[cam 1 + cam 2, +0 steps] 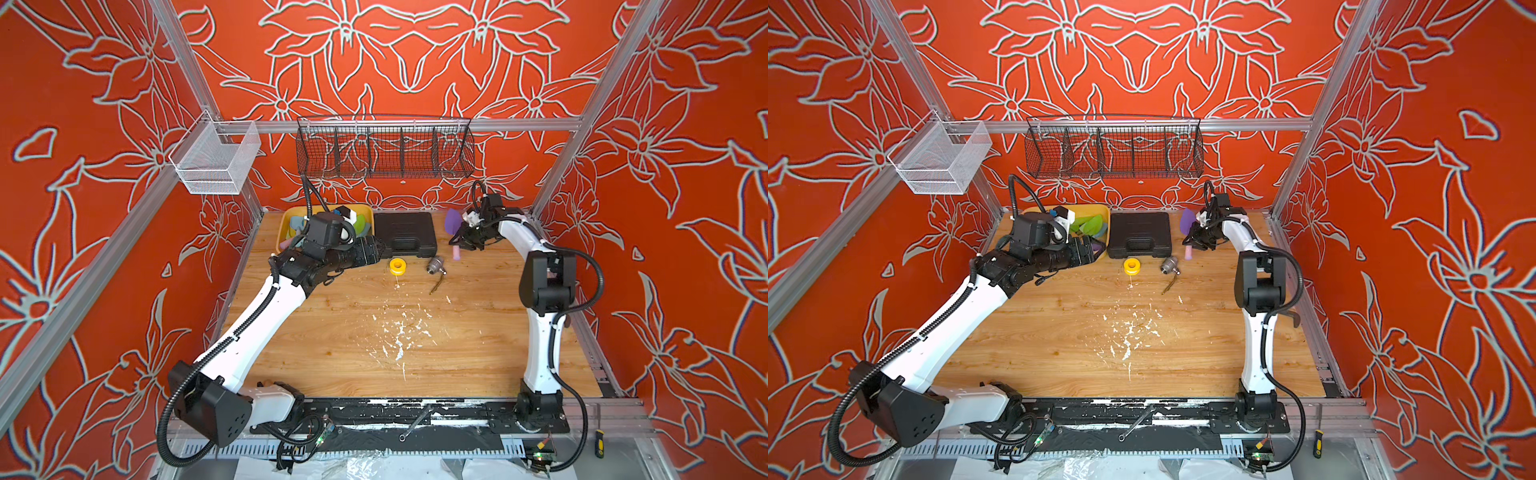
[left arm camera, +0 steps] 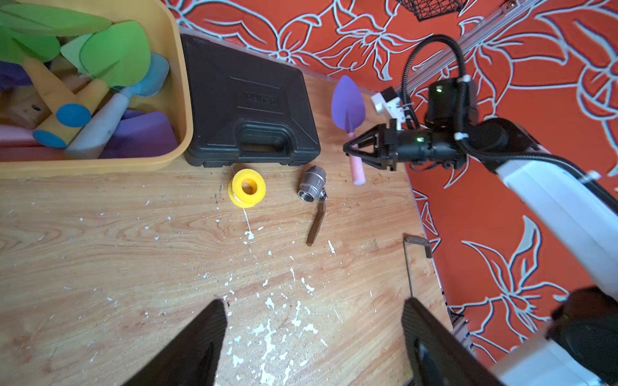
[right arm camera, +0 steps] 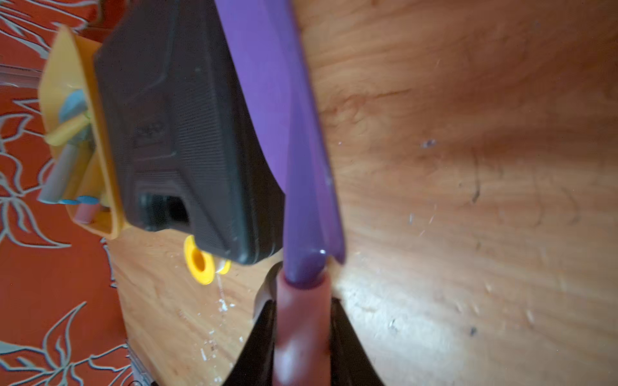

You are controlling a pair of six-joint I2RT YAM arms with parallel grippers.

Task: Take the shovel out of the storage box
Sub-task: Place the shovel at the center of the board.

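shovel [image 2: 347, 100] out of storage box [image 2: 182, 83] | right fingers [image 3: 351, 347] clenched on its pink handle | left fingers [image 2: 190, 347] released, empty | remaining: likely set-down on desk [image 2: 133, 267]

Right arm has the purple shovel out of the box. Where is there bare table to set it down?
Free: the front half of the table, between the left arm and the right arm, bare but for white flecks; also the strip between the valve and the right arm. Crowded: the back row of storage box, black case, tape roll and valve.
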